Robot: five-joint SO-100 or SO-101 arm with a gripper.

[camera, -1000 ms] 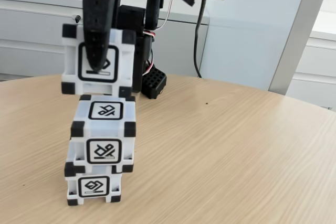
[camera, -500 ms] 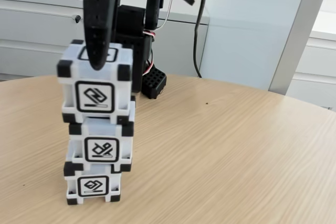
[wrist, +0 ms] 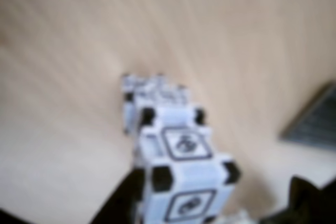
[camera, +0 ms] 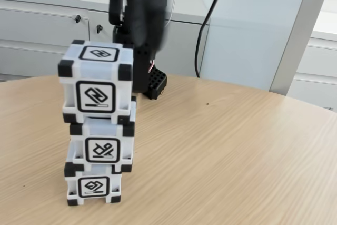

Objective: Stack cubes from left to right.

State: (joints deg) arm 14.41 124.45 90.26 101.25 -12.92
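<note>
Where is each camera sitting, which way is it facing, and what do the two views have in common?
Fixed view: low at table height, facing the three stacked cubes side-on; top cube, middle cube, bottom cube; the blurred black arm stands behind.
Wrist view: rides on the arm, looking steeply down the stack; the top cube is nearest, dark gripper fingers show at the bottom edge.
Shared: the cube stack and the wooden table.

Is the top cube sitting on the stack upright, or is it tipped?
Upright. The top cube rests level on the middle cube, slightly offset leftward in the fixed view.
</note>
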